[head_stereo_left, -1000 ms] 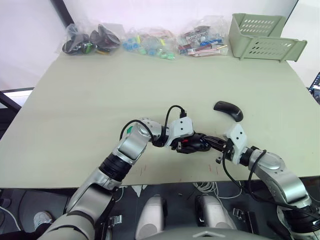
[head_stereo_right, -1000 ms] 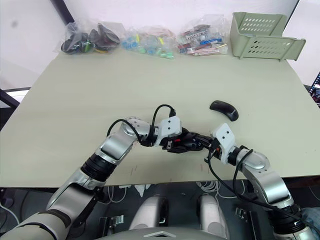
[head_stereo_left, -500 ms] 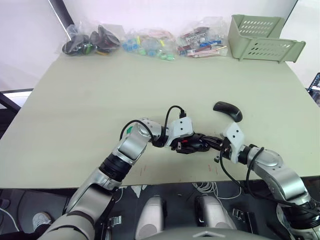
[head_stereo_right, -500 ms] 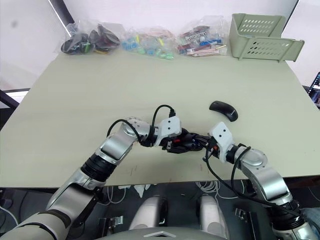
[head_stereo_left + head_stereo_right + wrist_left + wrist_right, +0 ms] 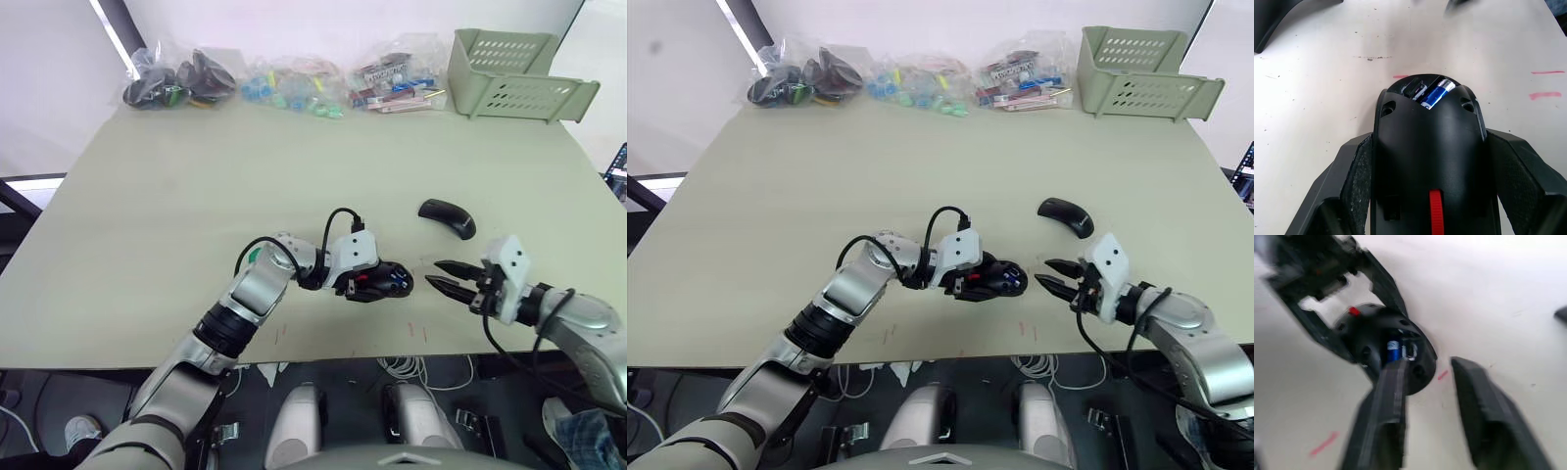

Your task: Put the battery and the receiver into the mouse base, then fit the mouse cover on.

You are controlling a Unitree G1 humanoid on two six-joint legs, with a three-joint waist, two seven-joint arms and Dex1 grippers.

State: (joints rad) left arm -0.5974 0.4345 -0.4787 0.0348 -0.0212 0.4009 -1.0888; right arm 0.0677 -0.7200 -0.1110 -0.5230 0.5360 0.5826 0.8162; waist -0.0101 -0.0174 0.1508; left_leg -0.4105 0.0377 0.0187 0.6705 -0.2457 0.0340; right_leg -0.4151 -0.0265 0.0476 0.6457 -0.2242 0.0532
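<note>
The battery (image 5: 1436,94) sits in the open compartment of the mouse base (image 5: 1430,161); the left end effector (image 5: 377,281) is clamped on that base near the surface's (image 5: 196,186) front edge; the right end effector (image 5: 446,277) hangs just beside it, fingers apart, holding nothing; the mouse cover (image 5: 448,216) lies apart, further back.

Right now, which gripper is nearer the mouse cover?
Right. The right gripper hovers open just in front of the mouse cover; the left gripper sits farther away, clamped on the mouse base.
</note>
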